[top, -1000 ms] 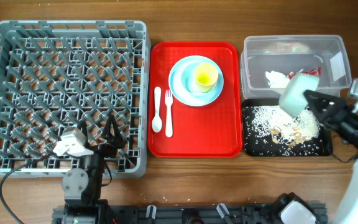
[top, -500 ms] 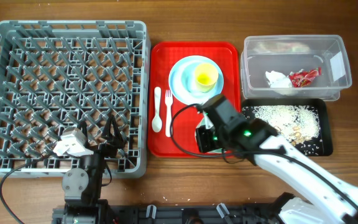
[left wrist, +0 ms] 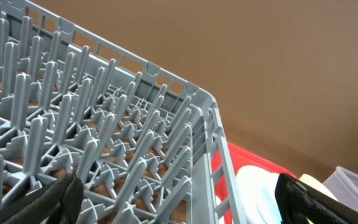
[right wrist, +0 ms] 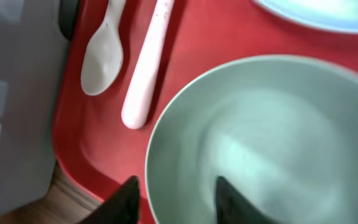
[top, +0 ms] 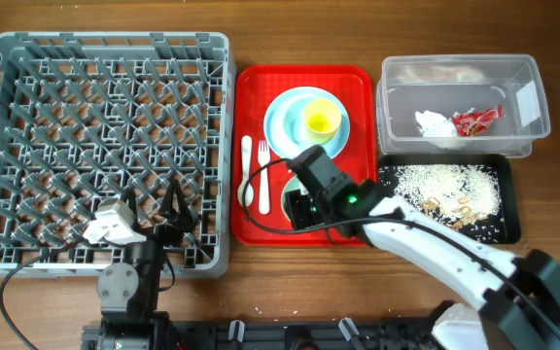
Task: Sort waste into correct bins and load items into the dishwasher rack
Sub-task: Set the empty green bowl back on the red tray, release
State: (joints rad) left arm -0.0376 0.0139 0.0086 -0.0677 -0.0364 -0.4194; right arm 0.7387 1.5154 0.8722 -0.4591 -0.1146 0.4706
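Right pincer (right wrist: pixel 176 190): opening to release the near rim of the bowl (right wrist: pixel 260 137), one finger outside the wall and one inside. The wrist view is blurred.

Bowl: upright over the near part of the red tray (top: pixel 353 222), right of the cutlery. Whether its base touches the tray cannot be told.

Fork (top: pixel 262 177) and spoon (top: pixel 246 173): side by side at the left of the red tray, spoon leftmost.

Plate (top: pixel 282 131): far part of the red tray, just beyond the bowl. The cup (top: pixel 322 120) stands on it.

Black tray (top: pixel 509 229): on the surface right of the red tray, holding rice (top: pixel 445 181) with brown scraps.

Tub (top: pixel 393 102): beyond the black tray, holding the napkin (top: pixel 434 123) and wrapper (top: pixel 477 119).

Left pincer (left wrist: pixel 179 202): fingers spread wide, gripping nothing, over the near right corner of the rack (top: pixel 110 39).

Rack: left of the red tray, no item loaded.
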